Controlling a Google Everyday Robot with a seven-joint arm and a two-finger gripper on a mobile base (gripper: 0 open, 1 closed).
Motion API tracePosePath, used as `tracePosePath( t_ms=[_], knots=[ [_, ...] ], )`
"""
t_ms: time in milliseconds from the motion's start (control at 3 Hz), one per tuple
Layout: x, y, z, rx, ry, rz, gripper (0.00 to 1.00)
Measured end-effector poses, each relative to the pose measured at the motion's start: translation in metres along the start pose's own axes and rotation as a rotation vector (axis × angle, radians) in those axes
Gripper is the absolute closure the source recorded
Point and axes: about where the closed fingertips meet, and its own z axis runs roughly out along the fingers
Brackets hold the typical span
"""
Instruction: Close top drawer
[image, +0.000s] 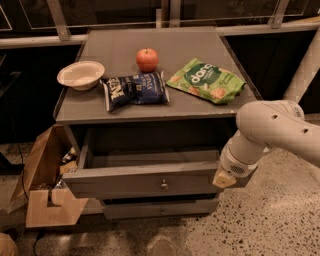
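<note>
The top drawer (145, 181) is pulled out of the grey cabinet and looks empty inside. Its flat grey front has a small round metal knob (163, 185) at the centre. My gripper (225, 179) is at the end of the white arm (270, 130), right against the right end of the drawer front, at the same height as the front. A second grey drawer front (160, 208) with a knob shows below it, nearly flush with the cabinet.
On the cabinet top (200, 100) lie a white bowl (80, 75), a red apple (147, 59), a dark blue chip bag (134, 90) and a green snack bag (206, 80). A cardboard box (47, 185) stands on the floor at the left. Speckled floor lies to the right.
</note>
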Motion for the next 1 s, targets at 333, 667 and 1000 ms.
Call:
tracePosePath(
  t_ms=[333, 667, 1000],
  knots=[
    [-0.013, -0.017, 0.002, 0.024, -0.024, 0.026, 1.00],
    [-0.023, -0.026, 0.001, 0.040, -0.041, 0.034, 1.00],
    [-0.048, -0.047, -0.005, 0.077, -0.072, 0.041, 1.00]
  ],
)
